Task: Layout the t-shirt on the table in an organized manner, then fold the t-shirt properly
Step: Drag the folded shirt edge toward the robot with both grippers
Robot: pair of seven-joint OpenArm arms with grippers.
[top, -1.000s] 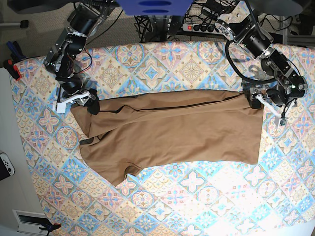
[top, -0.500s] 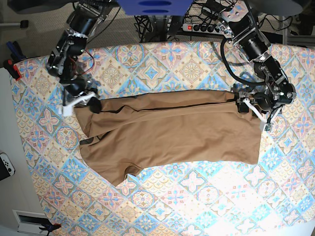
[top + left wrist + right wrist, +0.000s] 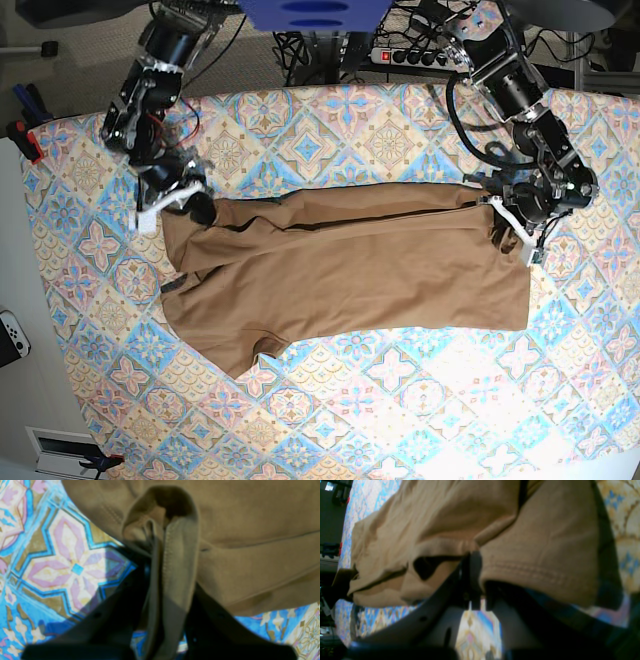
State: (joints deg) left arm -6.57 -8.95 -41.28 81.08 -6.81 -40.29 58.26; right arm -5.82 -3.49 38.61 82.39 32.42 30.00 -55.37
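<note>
The tan-brown t-shirt (image 3: 350, 270) lies folded lengthwise across the middle of the table (image 3: 400, 400), with a sleeve sticking out at the lower left. My left gripper (image 3: 503, 222) is at the shirt's upper right corner. In the left wrist view a doubled hem of the t-shirt (image 3: 250, 530) is pinched between its black jaws, so the left gripper (image 3: 170, 600) is shut on cloth. My right gripper (image 3: 195, 207) sits at the upper left corner. In the right wrist view the right gripper (image 3: 473, 580) is shut on the stitched edge of the t-shirt (image 3: 532, 542).
A black device and cables lie at the table's lower left edge. A red clamp (image 3: 25, 135) is fixed at the left corner, and a white controller (image 3: 12, 335) lies on the floor to the left. Patterned tablecloth (image 3: 62, 567) shows around the shirt.
Both grippers have moved inward onto the shirt's upper corners and closed on the cloth. The left one stood wide open a second ago. The top edge has bunched slightly at both ends.
</note>
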